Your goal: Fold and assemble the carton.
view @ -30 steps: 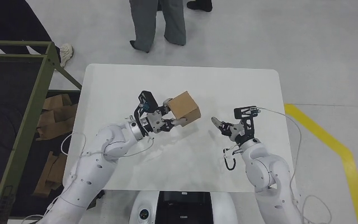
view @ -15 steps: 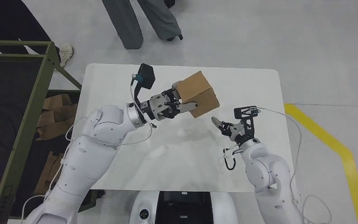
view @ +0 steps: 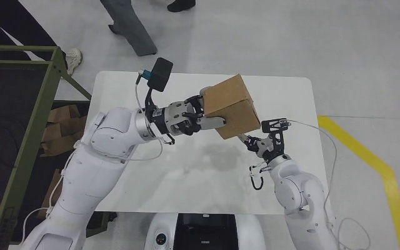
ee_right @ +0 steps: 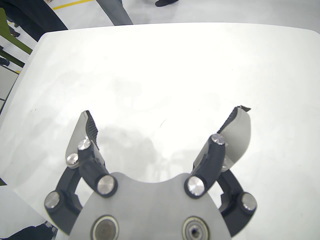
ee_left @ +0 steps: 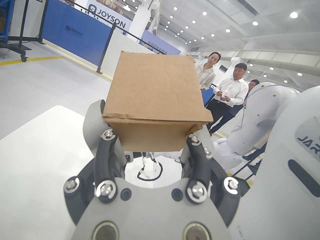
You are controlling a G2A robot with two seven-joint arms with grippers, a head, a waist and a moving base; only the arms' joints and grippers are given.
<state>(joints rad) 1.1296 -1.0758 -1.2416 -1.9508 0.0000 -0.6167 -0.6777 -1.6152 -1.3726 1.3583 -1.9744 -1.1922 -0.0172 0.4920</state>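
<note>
1. Jaws, top view: left gripper (view: 203, 116) is clamped on one end of the carton (view: 232, 106), which is held off the table (view: 287, 94). The box runs from the jaws toward the right gripper (view: 255, 144), and its far corner overlaps that gripper. The right arm is nearer the free end.
2. Left wrist view: fingers (ee_left: 93, 123) pinch opposite sides of the carton (ee_left: 155, 88). A folded flap seam faces the camera. The box is near-cubic, with no clear long axis.
3. Right wrist view: right gripper (ee_right: 162, 123) has its jaws apart with nothing between them, above the white table (ee_right: 160, 63).
4. Change over the last second: the left arm lifted the carton and swung it from mid-table toward the right gripper. The right arm hasn't moved.
</note>
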